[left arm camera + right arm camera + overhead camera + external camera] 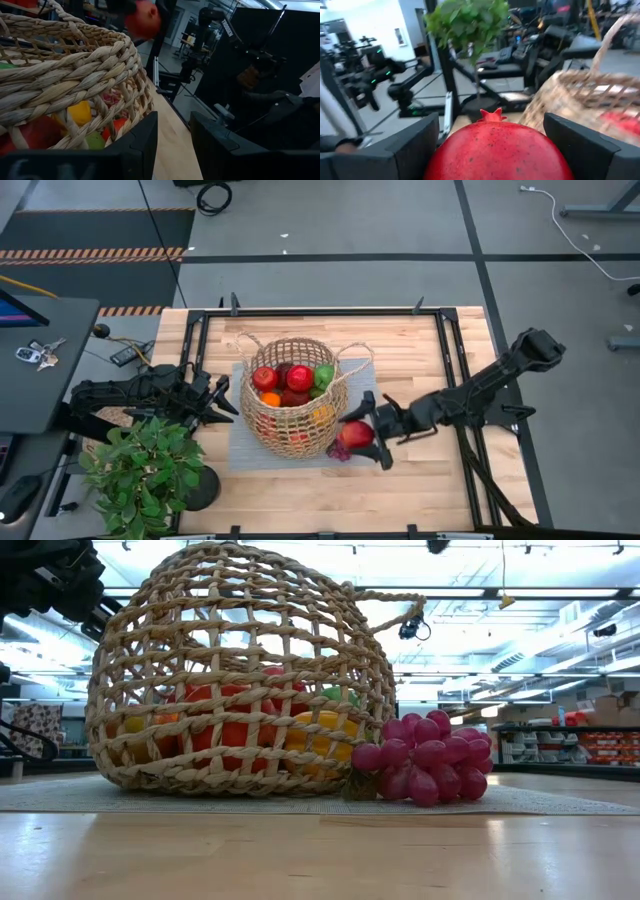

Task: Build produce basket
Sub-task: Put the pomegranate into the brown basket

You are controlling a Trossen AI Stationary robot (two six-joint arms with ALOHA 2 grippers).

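Observation:
The tan wicker basket (290,395) stands on a grey mat (345,375) at mid-table. It holds produce: red apples (300,377), a green pear (323,375) and an orange (270,398). Purple grapes (425,760) lie on the mat against the basket's side. My right gripper (368,433) hovers just right of the basket, shut on a dark red fruit (497,150) with a small crown. My left gripper (218,400) stands mostly shut beside the basket's left wall (100,85), nothing between its fingers. Whether it touches the wicker, I cannot tell. My right gripper pinches the dark red fruit by its two opposite round sides (442,150) between its two fingers (415,145). The fingers lie level and come from the table's right side. The fruit's crown (492,115) points away from the wrist. The fruit is lifted clear of the mat.
A potted green plant (140,470) stands at the table's near left corner, close to my left arm. A black metal frame (450,350) runs around the tabletop. Bare wood lies along the near edge (400,500).

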